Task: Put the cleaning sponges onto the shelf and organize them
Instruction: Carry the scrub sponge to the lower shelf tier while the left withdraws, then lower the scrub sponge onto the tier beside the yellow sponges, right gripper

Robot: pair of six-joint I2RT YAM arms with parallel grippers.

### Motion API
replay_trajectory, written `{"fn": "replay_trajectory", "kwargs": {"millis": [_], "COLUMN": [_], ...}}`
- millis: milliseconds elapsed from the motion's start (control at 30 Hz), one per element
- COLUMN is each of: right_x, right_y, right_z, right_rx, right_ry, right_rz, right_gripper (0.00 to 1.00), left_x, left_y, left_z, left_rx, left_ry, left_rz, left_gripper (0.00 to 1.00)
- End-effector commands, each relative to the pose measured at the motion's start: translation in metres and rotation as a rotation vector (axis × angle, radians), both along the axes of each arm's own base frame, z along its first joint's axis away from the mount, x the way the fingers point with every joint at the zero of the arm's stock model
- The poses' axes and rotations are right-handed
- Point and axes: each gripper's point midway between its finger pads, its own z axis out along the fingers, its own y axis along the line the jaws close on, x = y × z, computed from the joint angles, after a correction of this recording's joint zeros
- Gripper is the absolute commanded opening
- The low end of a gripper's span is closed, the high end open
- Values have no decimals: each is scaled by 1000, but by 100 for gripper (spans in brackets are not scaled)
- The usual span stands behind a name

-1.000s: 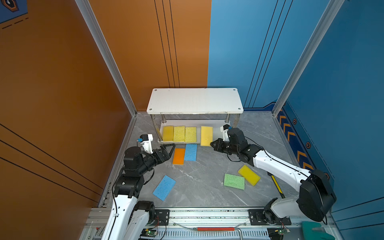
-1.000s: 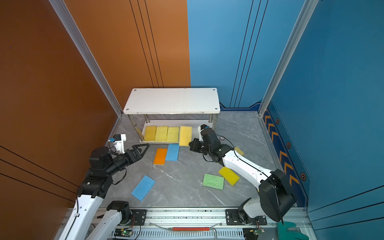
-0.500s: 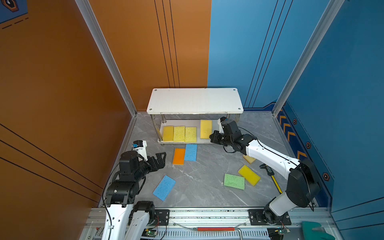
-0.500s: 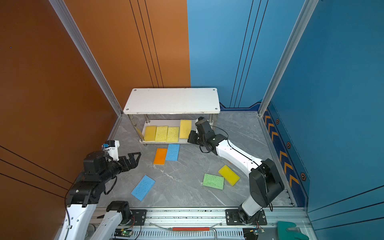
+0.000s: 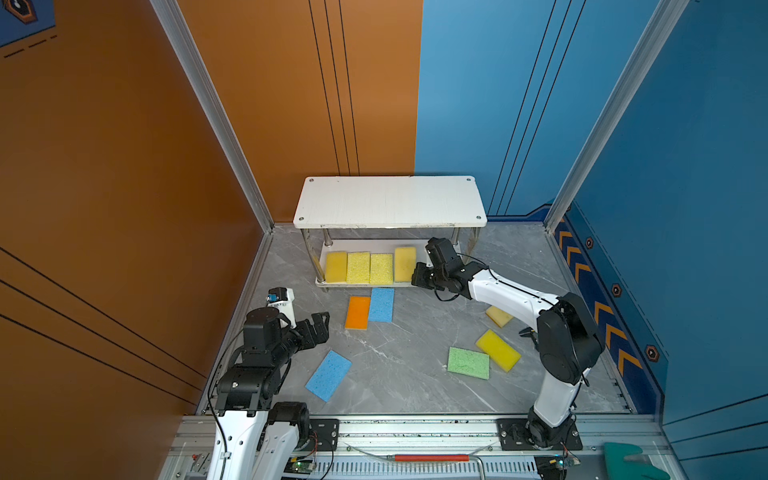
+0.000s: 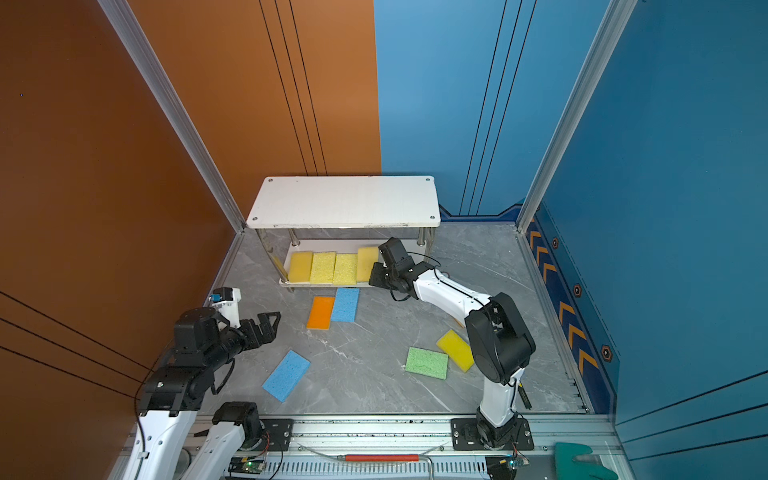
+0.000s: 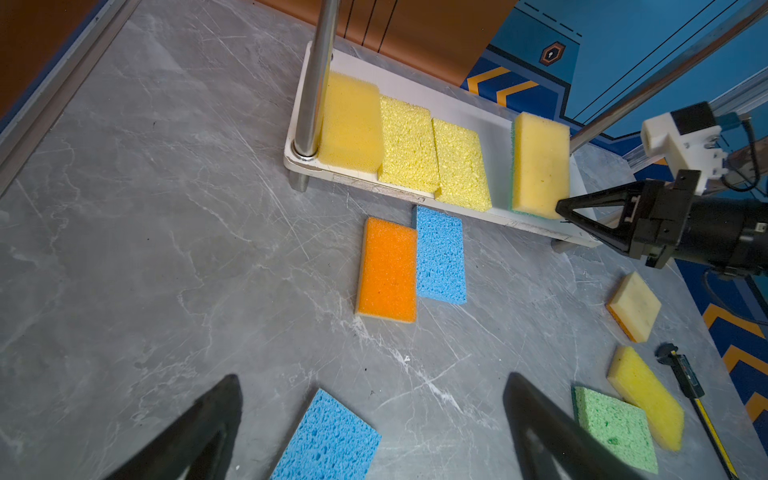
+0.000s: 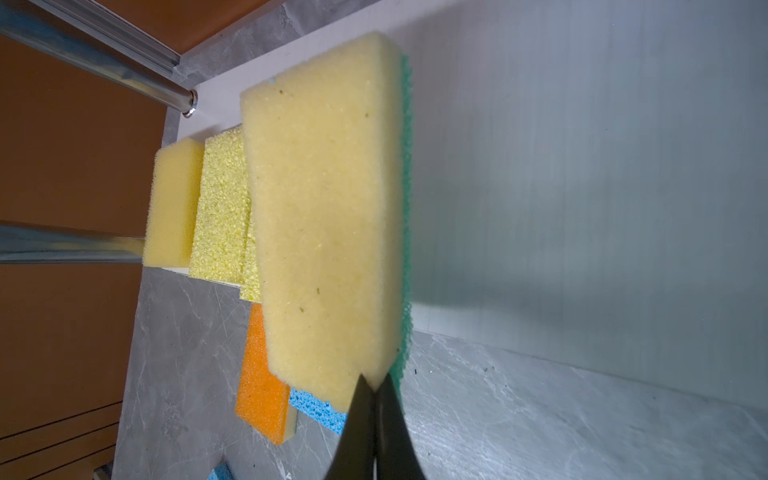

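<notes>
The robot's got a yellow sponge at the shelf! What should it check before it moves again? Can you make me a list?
1. Right jaws shut on the green-backed yellow sponge: ok.
2. Bare spot on the shelf's lower board beside the three yellow sponges: ok.
3. Held sponge resting flat on that board: cannot tell.
4. Left jaws open and empty: ok.
5. Blue sponge near the left jaws lies flat, nothing on it: ok.
6. All sponges shelved: not ok. Six, like the orange sponge, lie on the grey table.
</notes>
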Motion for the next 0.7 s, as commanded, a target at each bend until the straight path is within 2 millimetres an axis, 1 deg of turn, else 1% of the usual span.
{"fn": "replay_trajectory", "kwargs": {"millis": [0,133,300,567,667], "right_x": [15,23,29,34,32], "right_y": [-4,-4,-2,6,7], "right_z": [0,-8,-13,-21,-24], "right_rx": [-24,-4,5,28,31], "right_ry": [-23,-8,2,27,37], "right_rz": [-22,-30,-29,-10,-6], "right_gripper": [0,0,0,0,0], "left_x": [0,0,1,1,1], "left_y": [2,1,1,1,3], "left_z": [-4,-5,-5,-6,-6], "left_rx": [24,24,24,26,28], "left_ry": [4,3,5,8,10], "left_rz": [-6,-9,-10,-7,0], "left_gripper": [98,98,98,98,98]}}
